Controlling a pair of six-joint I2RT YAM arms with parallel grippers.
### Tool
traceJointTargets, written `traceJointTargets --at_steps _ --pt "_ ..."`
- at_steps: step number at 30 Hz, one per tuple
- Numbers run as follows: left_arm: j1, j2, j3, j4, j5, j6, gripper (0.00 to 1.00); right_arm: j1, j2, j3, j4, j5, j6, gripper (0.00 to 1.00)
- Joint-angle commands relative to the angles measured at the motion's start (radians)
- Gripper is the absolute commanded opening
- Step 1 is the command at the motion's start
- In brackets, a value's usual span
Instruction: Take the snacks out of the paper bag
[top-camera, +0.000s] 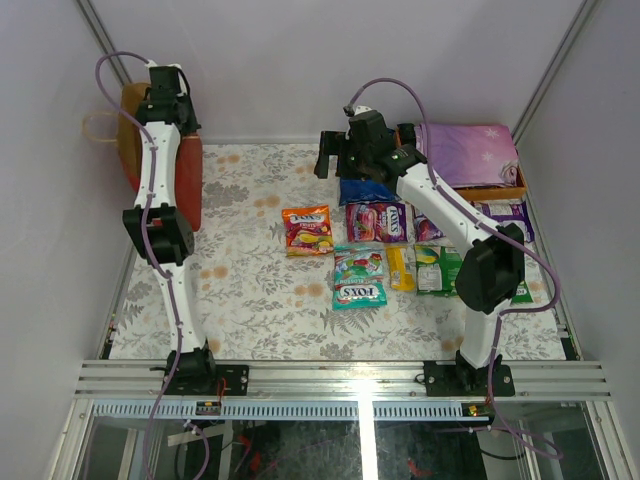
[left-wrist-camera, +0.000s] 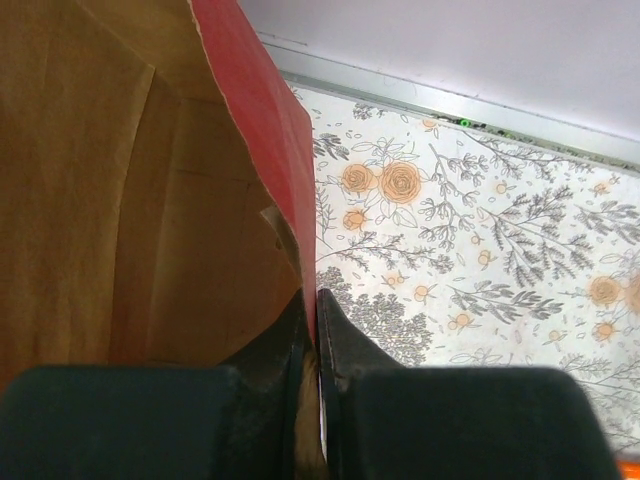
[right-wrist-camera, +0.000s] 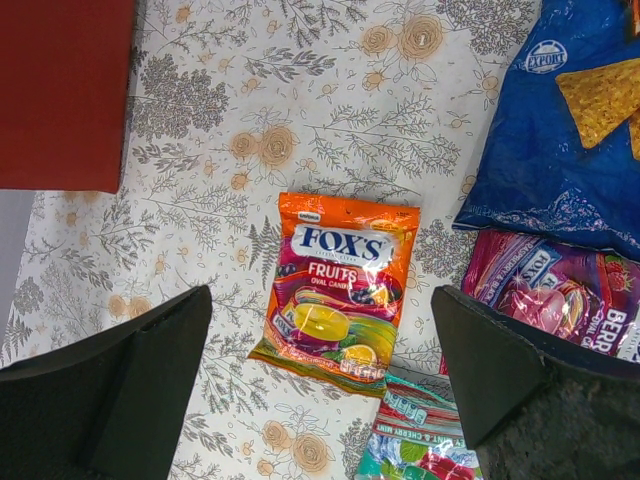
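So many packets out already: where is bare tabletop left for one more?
Free: the strip between the red paper bag and the orange Fox's pack, and the table's near edge. Crowded: right of that pack, packets nearly touch.

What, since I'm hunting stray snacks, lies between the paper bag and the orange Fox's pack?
Only bare floral tablecloth separates the paper bag from the Fox's pack, per the right wrist view.

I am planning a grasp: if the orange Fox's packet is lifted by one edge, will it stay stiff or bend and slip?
The orange Fox's packet probably sags, as its film looks thin and wrinkled. Its glossy surface may slip. Lying flat, it seems unlikely to roll.
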Motion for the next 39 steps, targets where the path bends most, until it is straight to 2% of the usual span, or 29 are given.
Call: traceJointTargets --at_steps 1,2,3,6,7,8,13,18,23,27,32,39 --pt "-0.025 0.0 -0.005 0.017 -0.012 0.081 0.07 -0.004 0.011 0.035 0.019 -0.005 -0.01 0.99" --pt "-0.033 0.001 -0.006 0.018 -0.022 0.094 0.14 -0.004 0.01 0.035 0.018 -0.003 -0.012 1.0" --pt "-0.041 0.002 -0.006 0.018 -0.036 0.108 0.26 -0.004 0.01 0.035 0.016 -0.003 -0.013 1.0" --pt "-0.053 -0.002 -0.008 0.019 -0.058 0.122 0.79 -0.004 0.003 0.03 0.014 -0.001 -0.016 1.0" --pt "-0.052 -0.008 -0.009 0.022 -0.059 0.119 0.92 -0.004 0.0 0.029 0.014 0.0 -0.018 1.0" --pt "-0.053 -0.016 -0.012 0.025 -0.063 0.116 0.99 -0.004 -0.004 0.027 0.013 0.0 -0.022 1.0" --pt "-0.053 -0.079 -0.028 0.022 -0.087 0.118 1.0 -0.005 -0.037 0.026 -0.003 0.015 -0.031 0.99" --pt "-0.055 -0.194 -0.066 0.019 -0.087 0.129 1.0 -0.005 -0.138 -0.028 0.013 0.07 -0.035 1.0" --pt "-0.055 -0.333 -0.078 0.026 -0.015 0.107 1.0 -0.005 -0.221 -0.042 0.014 0.079 -0.039 1.0" --pt "-0.055 -0.474 -0.152 0.061 0.047 0.075 1.0 -0.005 -0.28 -0.06 0.016 0.058 -0.036 0.99" --pt "-0.058 -0.667 -0.308 0.146 0.126 0.003 1.0 -0.005 -0.35 -0.129 0.05 0.065 -0.03 1.0" --pt "-0.136 -0.99 -0.705 0.408 0.265 -0.116 1.0 -0.005 -0.461 -0.29 0.169 0.051 -0.026 1.0"
